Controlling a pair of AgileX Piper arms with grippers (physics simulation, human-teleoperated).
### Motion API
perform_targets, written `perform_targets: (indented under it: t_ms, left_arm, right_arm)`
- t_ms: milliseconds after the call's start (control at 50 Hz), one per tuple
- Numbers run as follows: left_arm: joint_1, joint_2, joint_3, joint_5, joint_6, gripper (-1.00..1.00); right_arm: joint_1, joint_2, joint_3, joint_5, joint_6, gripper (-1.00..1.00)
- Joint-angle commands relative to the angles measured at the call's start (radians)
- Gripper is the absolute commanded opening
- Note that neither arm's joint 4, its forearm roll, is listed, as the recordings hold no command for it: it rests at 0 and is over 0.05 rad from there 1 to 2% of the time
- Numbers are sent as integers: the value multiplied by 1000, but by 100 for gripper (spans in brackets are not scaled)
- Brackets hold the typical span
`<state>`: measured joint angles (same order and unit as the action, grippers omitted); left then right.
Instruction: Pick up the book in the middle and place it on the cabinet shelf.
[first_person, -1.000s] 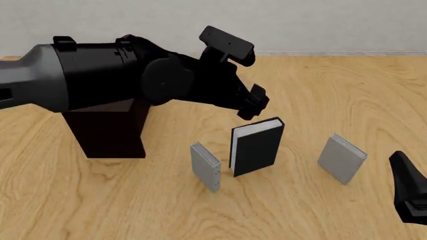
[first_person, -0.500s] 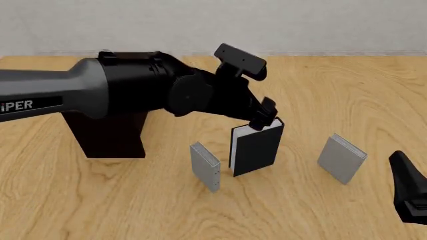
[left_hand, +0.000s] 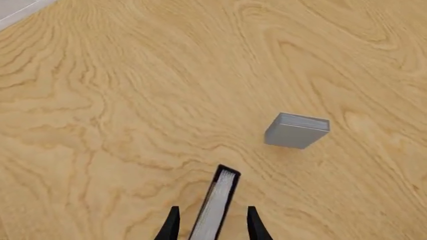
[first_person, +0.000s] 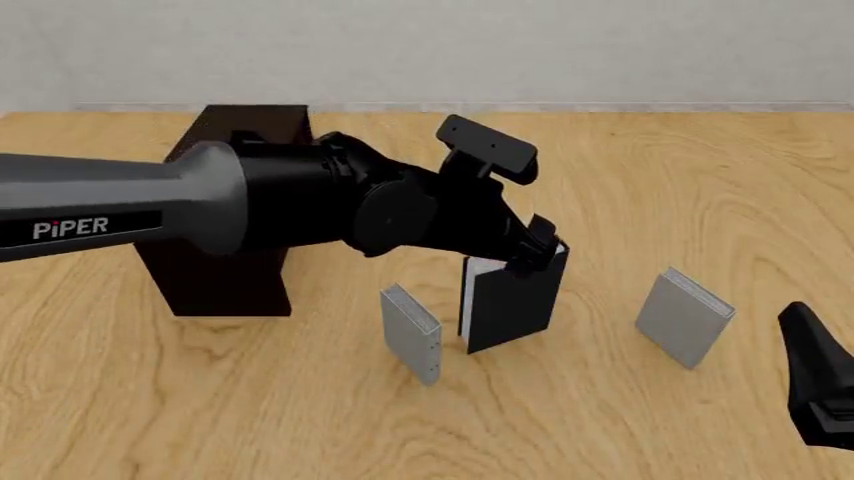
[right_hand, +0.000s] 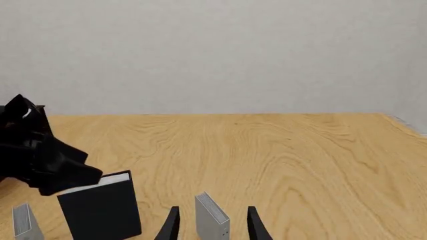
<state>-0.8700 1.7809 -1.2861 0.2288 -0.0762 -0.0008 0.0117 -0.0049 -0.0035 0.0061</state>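
Pale wood grain runs across the tabletop (first_person: 667, 170), with a plain grey wall behind it. At its middle the book (first_person: 514, 300), black with white page edges, stands upright between two smaller grey books: one (first_person: 411, 332) just beside it toward the left arm's side, the other (first_person: 685, 317) well apart on the right. The cabinet shelf (first_person: 220, 275), a dark boxy block with a flat top, stands farther left, partly hidden by the left arm. The left gripper (first_person: 531, 252) is down at the book's top edge; in the left wrist view its fingers (left_hand: 172, 225) straddle the book (left_hand: 217, 205), one on each side of the cover, with a thin strip of tabletop showing between each finger and the book, so they look released rather than clenched on it. The right gripper (right_hand: 211, 225) hangs low at the near right corner of the tabletop, its fingers spread and holding nothing, the right-hand grey book (right_hand: 212, 219) lying in its line of sight. As a judgement, the task is in its early part: the approach is made, but the grasp is not yet closed, and the lift, the carry across to the cabinet and the setting down are all left to do.
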Motion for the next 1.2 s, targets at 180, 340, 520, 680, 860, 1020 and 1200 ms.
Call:
perform_targets:
  t_ms: [180,340,520,680,860,1020,1200]
  left_arm:
    - [4,22,10,-17,-14,100]
    - [13,34,10,-22,-21,100]
    - [1,40,24,-34,-29,100]
    - [1,52,20,-34,-30,100]
    - [-5,58,27,-43,-37,100]
    - [1,80,22,-47,-38,100]
    - [0,90,16,-45,-41,100]
  right_arm:
    - [0,0,0,0,0,100]
    - [0,0,0,0,0,100]
    - [0,0,0,0,0,100]
    - [0,0,0,0,0,100]
    - [0,0,0,0,0,100]
    - [0,0,0,0,0,100]
    - [0,0,0,0,0,100]
